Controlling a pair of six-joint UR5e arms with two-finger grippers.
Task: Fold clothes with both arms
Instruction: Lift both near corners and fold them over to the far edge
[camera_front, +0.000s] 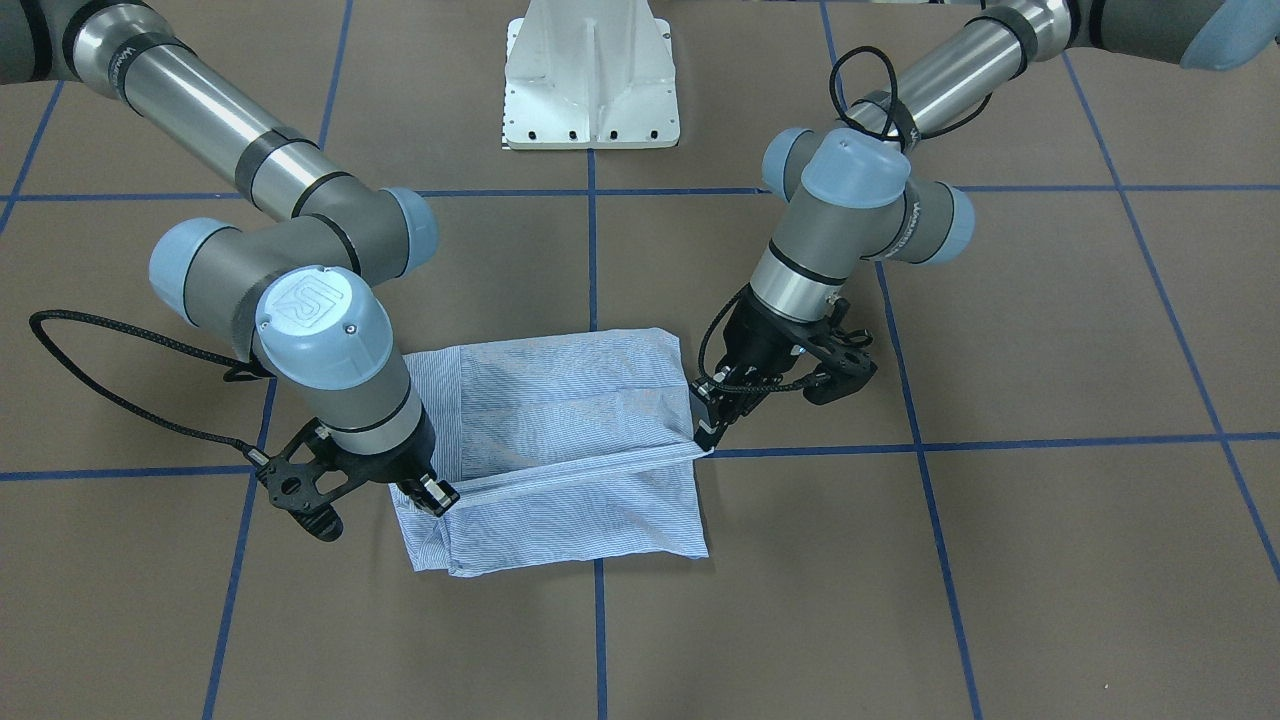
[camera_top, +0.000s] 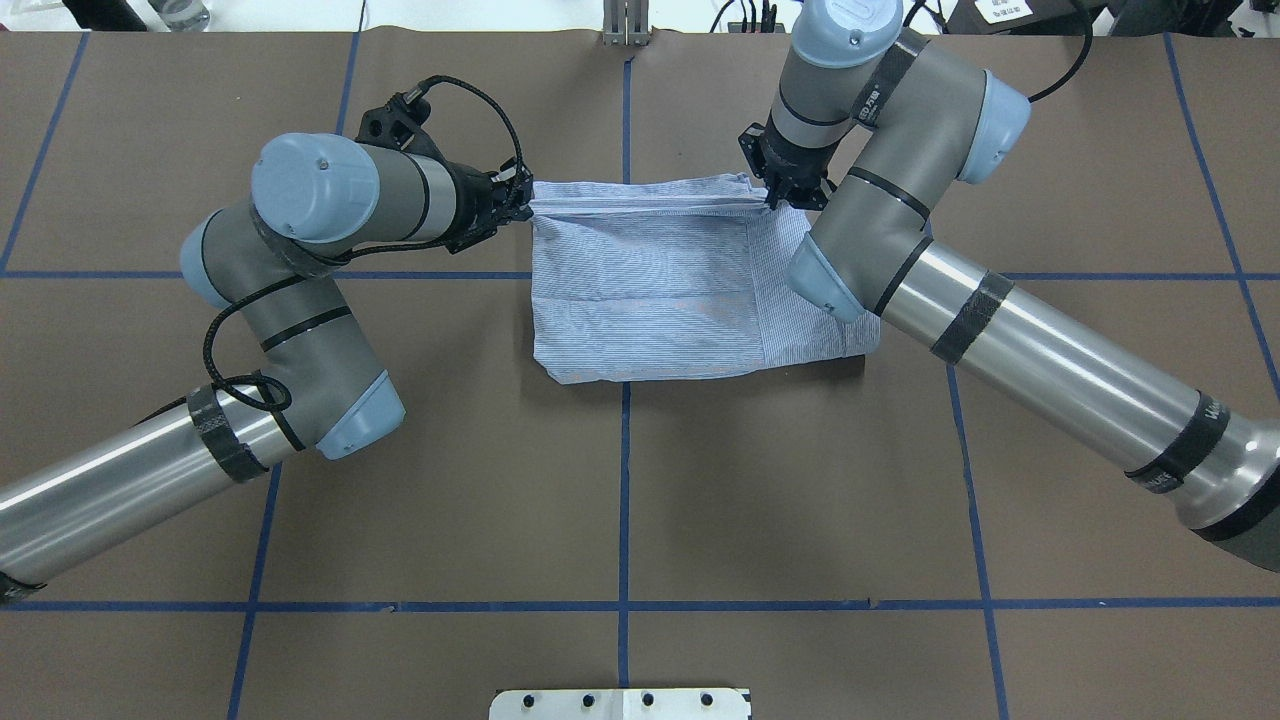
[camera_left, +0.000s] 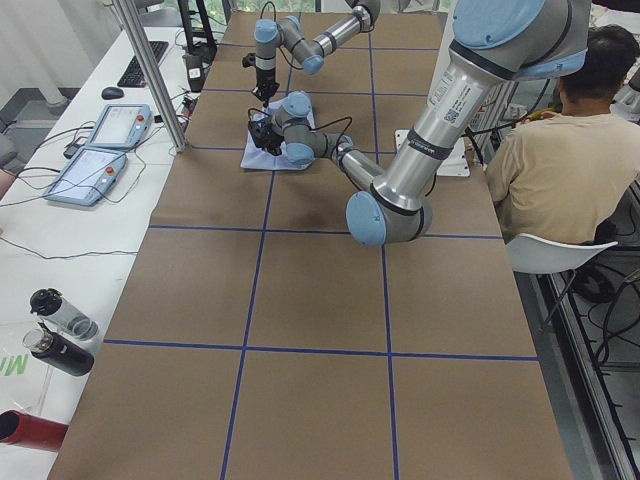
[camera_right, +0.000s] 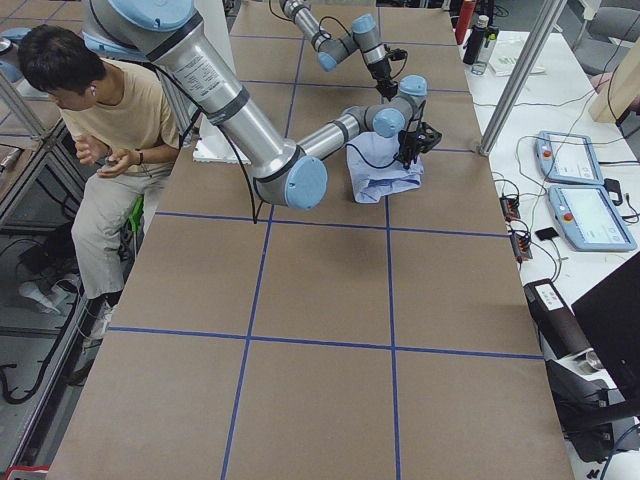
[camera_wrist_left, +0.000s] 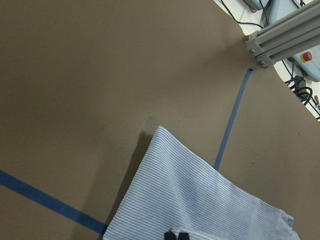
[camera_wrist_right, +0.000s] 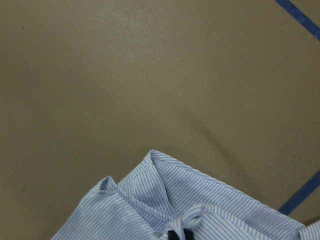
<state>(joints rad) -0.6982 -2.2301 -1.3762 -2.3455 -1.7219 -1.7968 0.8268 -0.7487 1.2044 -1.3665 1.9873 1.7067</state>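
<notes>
The clothes are one light blue-and-white striped shirt (camera_front: 575, 400), folded into a rectangle on the brown table. Its far edge is lifted and stretched taut between the two arms. My left gripper (camera_front: 708, 432) is shut on one end of that edge, and in the overhead view it (camera_top: 522, 207) sits at the shirt's (camera_top: 650, 290) far left corner. My right gripper (camera_front: 437, 497) is shut on the other end, at the far right corner (camera_top: 775, 197). The wrist views show bunched striped cloth (camera_wrist_left: 200, 200) (camera_wrist_right: 190, 210) pinched at dark fingertips (camera_wrist_left: 177, 234) (camera_wrist_right: 178, 233).
The white pedestal base (camera_front: 592, 80) stands on the robot's side of the table. Blue tape lines (camera_top: 625, 450) grid the brown surface. A seated person (camera_left: 560, 170) is beside the table. Teach pendants (camera_left: 100, 140) and bottles (camera_left: 60, 330) lie on the side bench.
</notes>
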